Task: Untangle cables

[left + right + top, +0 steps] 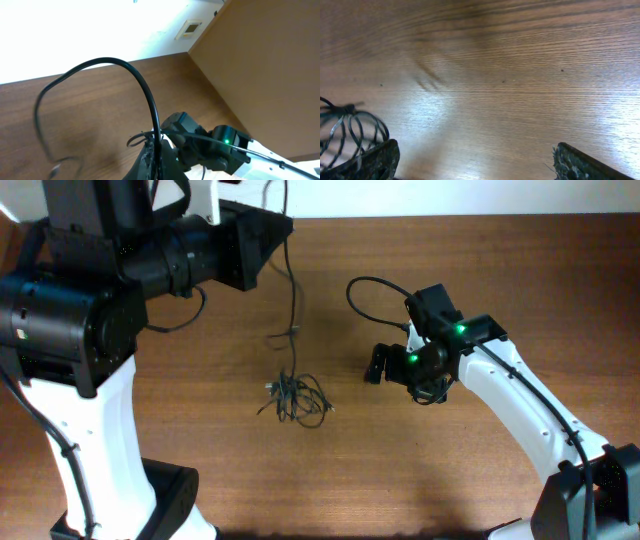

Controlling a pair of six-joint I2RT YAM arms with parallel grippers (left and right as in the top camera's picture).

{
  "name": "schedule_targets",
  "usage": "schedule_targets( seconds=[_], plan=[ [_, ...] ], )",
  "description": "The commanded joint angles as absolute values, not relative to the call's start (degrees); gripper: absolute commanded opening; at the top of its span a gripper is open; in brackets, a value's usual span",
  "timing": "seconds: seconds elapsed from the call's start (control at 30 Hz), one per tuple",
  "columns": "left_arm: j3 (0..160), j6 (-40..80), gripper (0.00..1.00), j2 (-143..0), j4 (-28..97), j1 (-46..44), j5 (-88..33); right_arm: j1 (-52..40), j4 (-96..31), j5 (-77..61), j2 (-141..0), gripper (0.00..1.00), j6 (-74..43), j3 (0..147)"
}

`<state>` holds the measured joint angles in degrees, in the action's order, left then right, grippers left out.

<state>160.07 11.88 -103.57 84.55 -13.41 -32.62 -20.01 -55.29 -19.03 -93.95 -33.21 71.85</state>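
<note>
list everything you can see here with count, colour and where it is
thin black flexible cables: one knotted bundle, strand count unclear, black, mid-table; one strand runs up to the left pincer
brown wooden table: one, brown, under everything
beige wall plate: one, beige, beyond the table's edge
white-and-black robot arms: two, one on each side of the table
left pincer: one, black, shut on a cable strand
right pincer: one, black, open, right of the bundle, apart from it

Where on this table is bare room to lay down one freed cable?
Bare wood: the far right corner of the table, beyond the right gripper; the near strip in front of the cable tangle. Crowded: the centre, where a cable strand rises from the tangle to the left gripper.
</note>
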Motion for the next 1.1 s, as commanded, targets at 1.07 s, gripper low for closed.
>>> schedule_targets(
  seconds=[1.07],
  plan=[
    [160.29,20.12,0.00,-109.54,80.12,-14.20,-40.27,-19.88,-42.06,-23.27,-94.15,0.99,-29.41,71.50]
  ],
)
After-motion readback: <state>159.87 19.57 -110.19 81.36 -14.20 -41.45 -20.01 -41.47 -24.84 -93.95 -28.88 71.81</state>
